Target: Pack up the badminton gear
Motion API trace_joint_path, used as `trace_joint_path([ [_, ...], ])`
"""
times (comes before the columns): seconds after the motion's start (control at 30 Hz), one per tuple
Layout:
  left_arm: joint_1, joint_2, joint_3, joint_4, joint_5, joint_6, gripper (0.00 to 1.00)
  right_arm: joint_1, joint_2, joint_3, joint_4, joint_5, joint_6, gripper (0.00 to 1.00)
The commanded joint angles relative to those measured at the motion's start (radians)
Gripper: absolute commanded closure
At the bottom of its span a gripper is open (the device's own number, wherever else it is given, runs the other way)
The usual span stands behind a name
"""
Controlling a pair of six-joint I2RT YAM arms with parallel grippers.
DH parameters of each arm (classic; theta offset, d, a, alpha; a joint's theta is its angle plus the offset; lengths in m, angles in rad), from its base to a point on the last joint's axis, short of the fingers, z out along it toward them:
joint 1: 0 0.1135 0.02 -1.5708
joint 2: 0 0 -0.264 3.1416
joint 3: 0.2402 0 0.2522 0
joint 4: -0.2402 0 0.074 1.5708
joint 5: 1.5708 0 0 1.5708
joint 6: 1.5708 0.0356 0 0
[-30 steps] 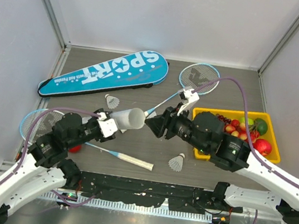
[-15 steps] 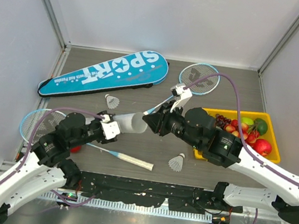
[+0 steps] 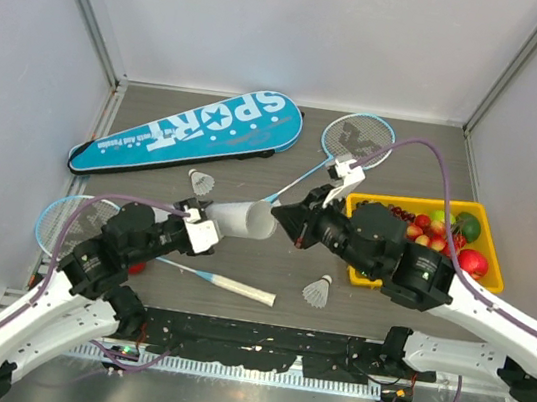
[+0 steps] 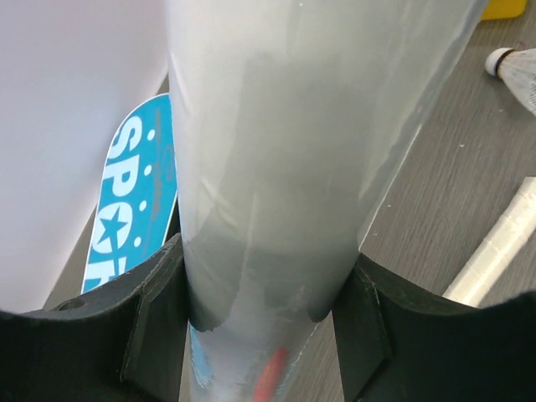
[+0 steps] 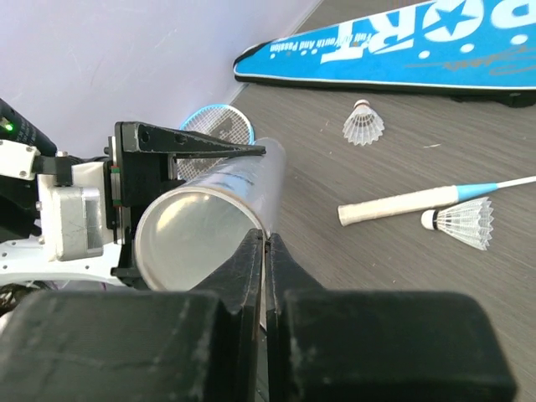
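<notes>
1. Tube (image 3: 243, 218) is held off the table (image 3: 279, 268), clamped between the jaws of the left gripper (image 3: 200, 227).
2. Right gripper (image 3: 283, 219) has its jaws pressed together on nothing, just at the tube's open mouth.
3. A shuttlecock (image 3: 202, 183) lies near the blue bag (image 3: 193, 132); a second shuttlecock (image 3: 317, 290) lies below the right arm.

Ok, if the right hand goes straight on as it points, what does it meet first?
The white tube, at its open mouth and likely its rim: the shut right hand has its tips at the rim's edge and may already touch it.
</notes>
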Motion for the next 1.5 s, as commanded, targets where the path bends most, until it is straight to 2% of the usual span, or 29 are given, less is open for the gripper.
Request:
trace_joint_path([
  [0.0, 0.019, 0.006, 0.026, -0.015, -0.162, 0.022, 1.00, -0.014, -0.118, 0.055, 0.015, 0.163, -0.032, 0.94],
  [0.27, 0.019, 0.010, 0.028, -0.023, -0.156, 0.023, 1.00, -0.013, -0.164, 0.085, -0.035, 0.206, -0.051, 0.95],
  [0.47, 0.019, -0.026, 0.011, 0.003, -0.141, 0.034, 1.00, -0.016, -0.131, 0.068, -0.113, 0.373, -0.065, 0.95],
  [0.63, 0.019, -0.128, -0.046, 0.081, -0.138, 0.042, 1.00, -0.066, -0.068, 0.059, -0.162, 0.471, -0.123, 0.95],
  [0.87, 0.019, -0.299, -0.150, 0.265, -0.125, 0.048, 1.00, -0.256, 0.001, -0.121, -0.096, 0.336, -0.117, 0.95],
  [1.07, 0.019, -0.291, -0.132, 0.269, -0.153, 0.017, 1.00, -0.402, 0.142, -0.239, 0.039, 0.207, -0.171, 0.95],
  [1.27, 0.019, -0.247, -0.103, 0.236, -0.138, -0.012, 1.00, -0.482, 0.390, -0.195, 0.087, 0.149, -0.209, 0.95],
  [1.47, 0.019, -0.247, -0.110, 0.244, -0.138, -0.006, 1.00, -0.511, 0.552, -0.136, 0.113, 0.112, -0.223, 0.95],
])
